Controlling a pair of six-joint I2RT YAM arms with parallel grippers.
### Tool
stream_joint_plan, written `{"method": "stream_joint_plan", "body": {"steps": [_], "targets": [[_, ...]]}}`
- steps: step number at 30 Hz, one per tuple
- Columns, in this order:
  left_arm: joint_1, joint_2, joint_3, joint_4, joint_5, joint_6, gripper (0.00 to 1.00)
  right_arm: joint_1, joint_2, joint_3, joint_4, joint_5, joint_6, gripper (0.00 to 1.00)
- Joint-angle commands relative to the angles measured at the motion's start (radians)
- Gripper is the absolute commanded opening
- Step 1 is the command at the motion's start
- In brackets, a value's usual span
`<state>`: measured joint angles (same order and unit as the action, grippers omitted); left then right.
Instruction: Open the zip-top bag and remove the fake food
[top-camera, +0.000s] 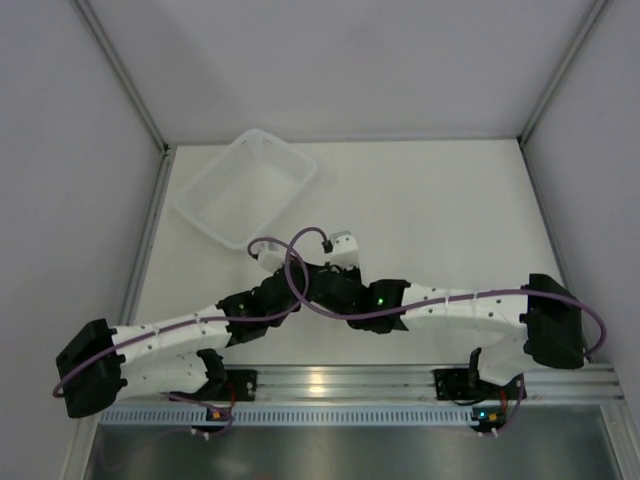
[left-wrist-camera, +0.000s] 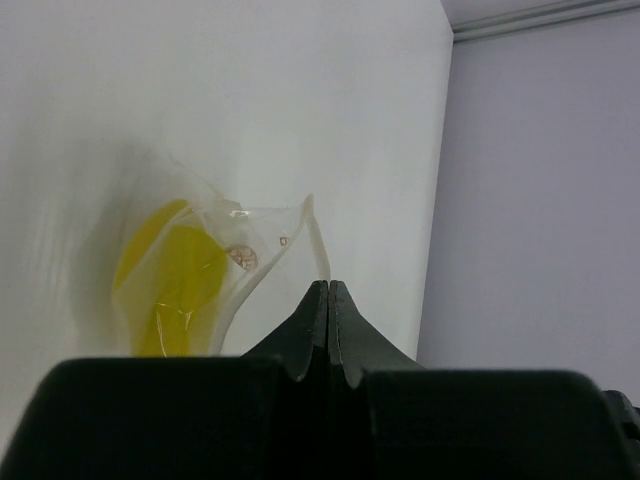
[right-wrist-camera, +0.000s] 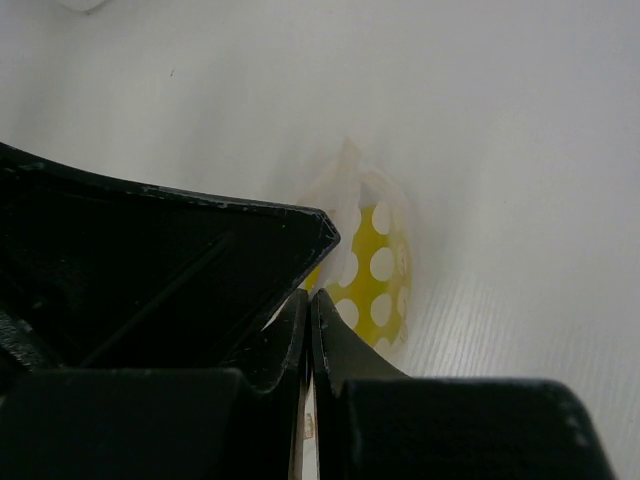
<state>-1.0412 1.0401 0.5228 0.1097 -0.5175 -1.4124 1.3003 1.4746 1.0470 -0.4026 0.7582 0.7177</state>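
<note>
Black fingers of the left claw (left-wrist-camera: 328, 290) fill the foreground of the left wrist view, pressed flat together with no gap between the tips. One raised edge of the zip-top bag (left-wrist-camera: 255, 250) is drawn into those closed tips, so the bag is taken to be pinched there. Beyond the tips the clear, glossy film is seen billowed out above the white worktop (left-wrist-camera: 300, 100), and the fake food (left-wrist-camera: 175, 285) is seen inside it as a bright yellow lump, still enclosed.

Seen from the right wrist, the right claw (right-wrist-camera: 308, 298) is likewise closed, and a pale sliver of film is caught between its fingers. The bag is gripped from this side too. The black body of the left claw is seen just beside it. Past the fingertips the yellow lump shows through film marked with round white spots.

From above, both arms are seen reaching inward, with the two claws brought together over the middle of the worktop. A translucent white basket tray (top-camera: 283, 148) lies further back. The bag is held nearer than this tray and to its right, apart from it; the bag itself is hidden under the wrists in that view.
</note>
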Motion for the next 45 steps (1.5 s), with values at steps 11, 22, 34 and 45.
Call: {"method": "stream_joint_plan", "body": {"steps": [11,22,34,45], "targets": [[-0.036,0.008,-0.052,0.065,-0.032,-0.085,0.00,-0.052,-0.043,-0.008,0.022,0.035,0.000,0.00],[-0.085,0.057,-0.024,0.067,-0.067,-0.089,0.00,-0.085,-0.085,-0.048,0.024,0.043,-0.020,0.00],[-0.092,0.216,0.138,0.065,-0.070,0.019,0.00,-0.085,-0.128,-0.122,0.100,0.001,-0.021,0.00],[-0.092,0.417,0.212,0.013,0.013,0.009,0.00,-0.085,-0.198,-0.169,0.088,0.066,-0.021,0.00]]}}
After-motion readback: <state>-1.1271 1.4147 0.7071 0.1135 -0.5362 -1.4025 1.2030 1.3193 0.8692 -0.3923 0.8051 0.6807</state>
